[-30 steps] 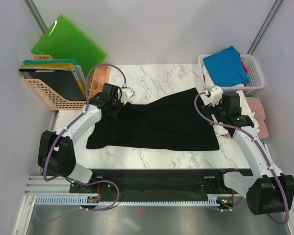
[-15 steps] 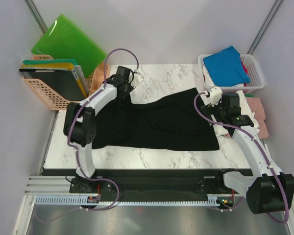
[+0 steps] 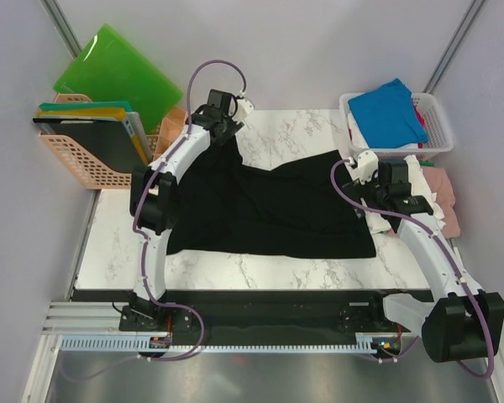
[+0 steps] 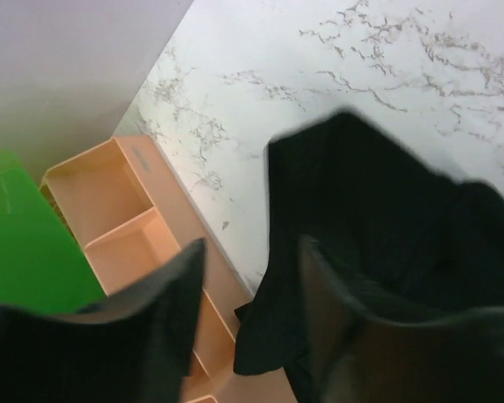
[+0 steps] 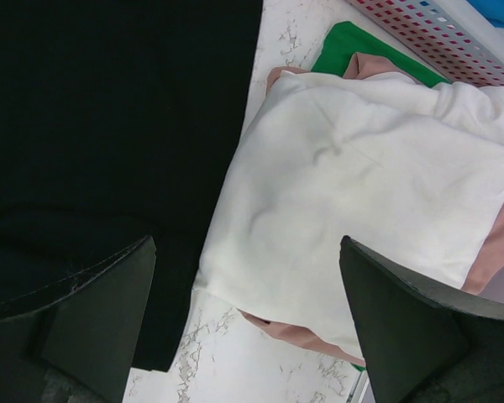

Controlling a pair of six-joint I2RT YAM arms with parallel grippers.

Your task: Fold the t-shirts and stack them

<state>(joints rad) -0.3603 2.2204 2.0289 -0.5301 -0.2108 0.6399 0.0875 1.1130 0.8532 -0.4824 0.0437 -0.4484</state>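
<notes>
We see a marble tabletop (image 3: 277, 130). Across its middle lies the black t-shirt (image 3: 269, 206), the largest thing on it. It is spread out and rumpled, with its far-left part drawn up toward the back left corner. Its right edge lies just beside a small pile of other shirts.

At the back left we find the green boards (image 3: 118, 71) leaning against the wall, above a peach basket (image 3: 76, 164) holding upright folders. At the back right stands a white basket (image 3: 437, 126), with the blue t-shirt (image 3: 391, 109) on top of what it holds.

In the pile at the right edge, the white t-shirt (image 5: 361, 185) lies on the pink t-shirt (image 5: 496, 243). A corner of the green t-shirt (image 5: 353, 46) shows beyond them.

A peach tray (image 4: 126, 218) with compartments sits against the tabletop's left edge, and in the wrist view a fold of the black cloth overlaps its rim.

The left claw (image 4: 252, 252) hangs above that corner of the shirt, its fingers parted with nothing between them. The right claw (image 5: 245, 248) is spread wide and empty, above where the black shirt meets the white one.
</notes>
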